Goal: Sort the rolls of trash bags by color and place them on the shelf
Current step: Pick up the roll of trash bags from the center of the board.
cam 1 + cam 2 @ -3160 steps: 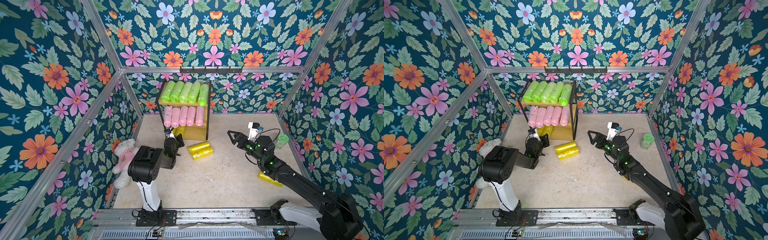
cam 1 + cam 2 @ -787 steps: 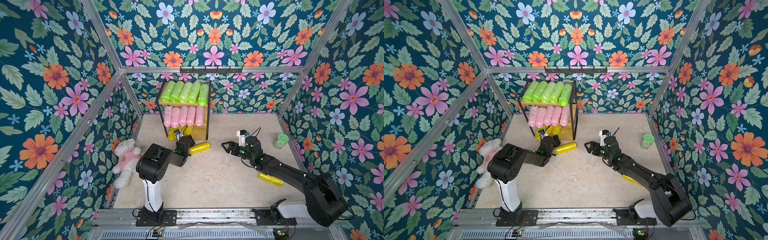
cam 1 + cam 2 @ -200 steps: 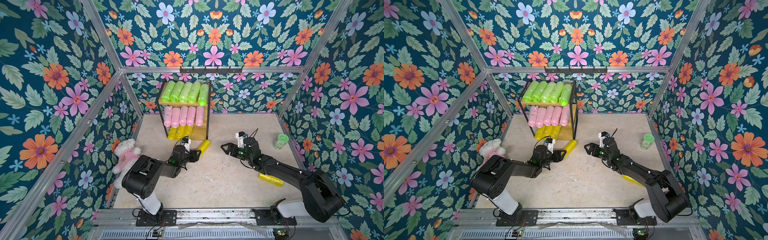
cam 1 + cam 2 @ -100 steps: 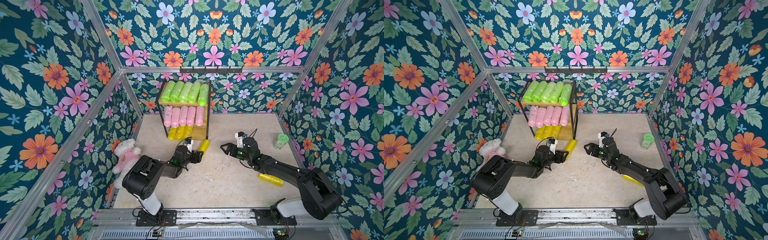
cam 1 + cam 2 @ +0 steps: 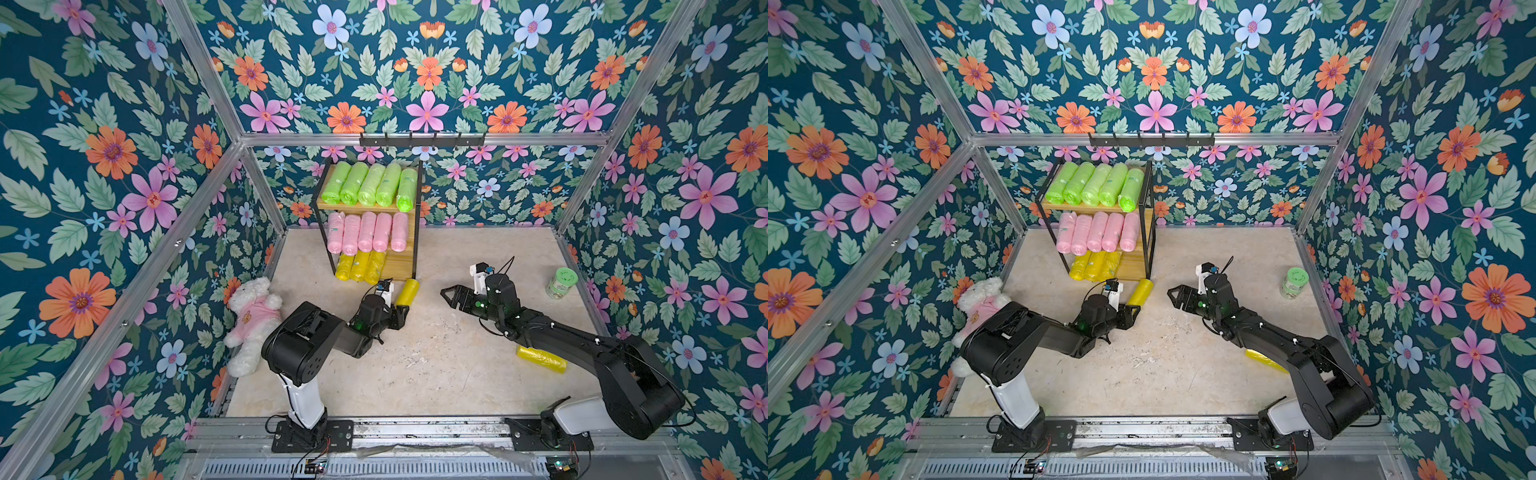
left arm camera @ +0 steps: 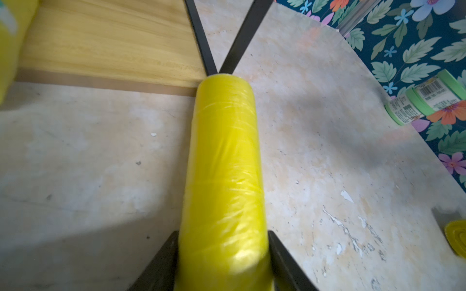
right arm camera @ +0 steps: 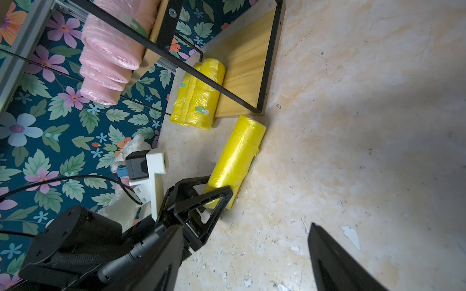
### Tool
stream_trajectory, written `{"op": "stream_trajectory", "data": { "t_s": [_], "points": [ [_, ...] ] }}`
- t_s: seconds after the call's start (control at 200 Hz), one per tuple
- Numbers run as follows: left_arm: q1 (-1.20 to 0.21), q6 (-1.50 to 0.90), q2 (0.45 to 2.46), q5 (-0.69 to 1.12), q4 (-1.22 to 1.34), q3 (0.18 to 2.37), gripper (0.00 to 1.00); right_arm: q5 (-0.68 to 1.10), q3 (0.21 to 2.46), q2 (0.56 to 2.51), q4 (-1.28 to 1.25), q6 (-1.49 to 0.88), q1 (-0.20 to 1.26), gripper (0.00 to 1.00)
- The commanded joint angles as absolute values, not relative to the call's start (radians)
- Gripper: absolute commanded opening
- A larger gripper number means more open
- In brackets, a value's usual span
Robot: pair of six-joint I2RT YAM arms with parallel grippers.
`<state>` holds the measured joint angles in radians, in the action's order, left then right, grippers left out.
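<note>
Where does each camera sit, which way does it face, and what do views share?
Top views: high above the front rail, looking down toward the back wall; left arm, right arm, left gripper, right gripper and shelf all show.
Left wrist: low on the left arm, facing along the yellow roll toward the shelf's bottom board; only its jaws show, gripping the roll.
Right wrist: on the right arm, facing the shelf and left gripper; its own open jaws show.
Shared: all views show that roll and the shelf.
</note>
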<state>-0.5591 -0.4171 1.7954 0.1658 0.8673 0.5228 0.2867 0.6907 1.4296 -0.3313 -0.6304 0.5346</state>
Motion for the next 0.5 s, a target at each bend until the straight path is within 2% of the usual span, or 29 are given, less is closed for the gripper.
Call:
{"op": "stream_trajectory", "data": {
  "t_s": [0.0, 0.255, 0.495],
  "points": [
    [-0.560, -0.435, 1.767, 0.116, 0.972, 0.478, 0.48, 0.286, 0.683, 1.422, -0.338, -0.625, 0.536, 0.83],
    [-0.555, -0.429, 1.576, 0.027, 0.956, 0.330, 0.45, 0.276, 0.675, 1.414, -0.341, -0.624, 0.537, 0.83],
    [-0.529, -0.402, 1.616, -0.043, 0.890, 0.452, 0.44, 0.295, 0.690, 1.430, -0.350, -0.627, 0.537, 0.83]
  ]
}}
